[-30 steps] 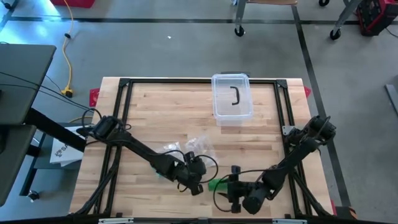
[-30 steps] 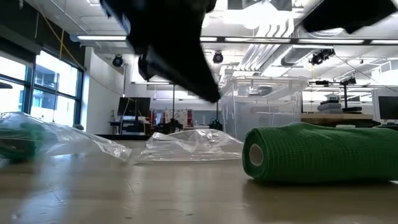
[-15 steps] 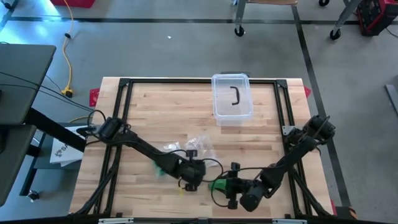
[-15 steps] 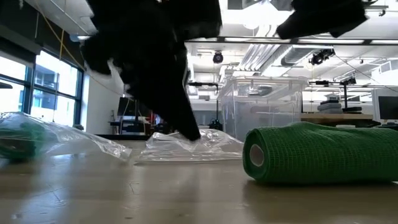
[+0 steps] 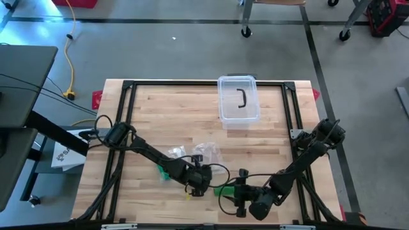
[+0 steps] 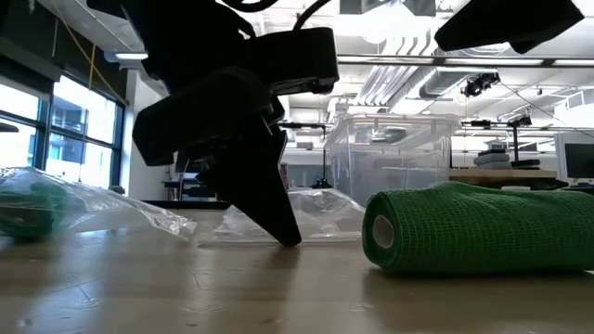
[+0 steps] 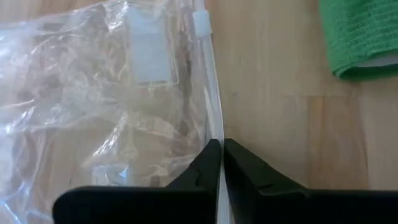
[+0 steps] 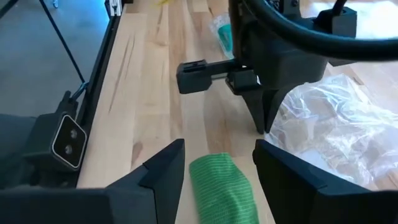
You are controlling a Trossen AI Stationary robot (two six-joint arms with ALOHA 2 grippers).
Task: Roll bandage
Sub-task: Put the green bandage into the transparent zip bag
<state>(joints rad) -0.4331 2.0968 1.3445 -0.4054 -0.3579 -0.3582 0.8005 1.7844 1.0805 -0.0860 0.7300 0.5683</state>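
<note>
One green mesh bandage roll (image 6: 478,229), lying sideways, white core

green mesh bandage (image 6: 483,229), clear bag (image 7: 106,99)

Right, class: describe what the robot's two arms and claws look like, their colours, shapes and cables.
Both arms are dark, slender and jointed. The left claw has two black, wedge-shaped fingers tapering to points. The right claw has two broader black fingers. Thin black cables loop beside each wrist. No markings are visible on them.

Green bandage roll (image 8: 221,183) between open jaws, clear bag (image 8: 336,127) beyond
</note>
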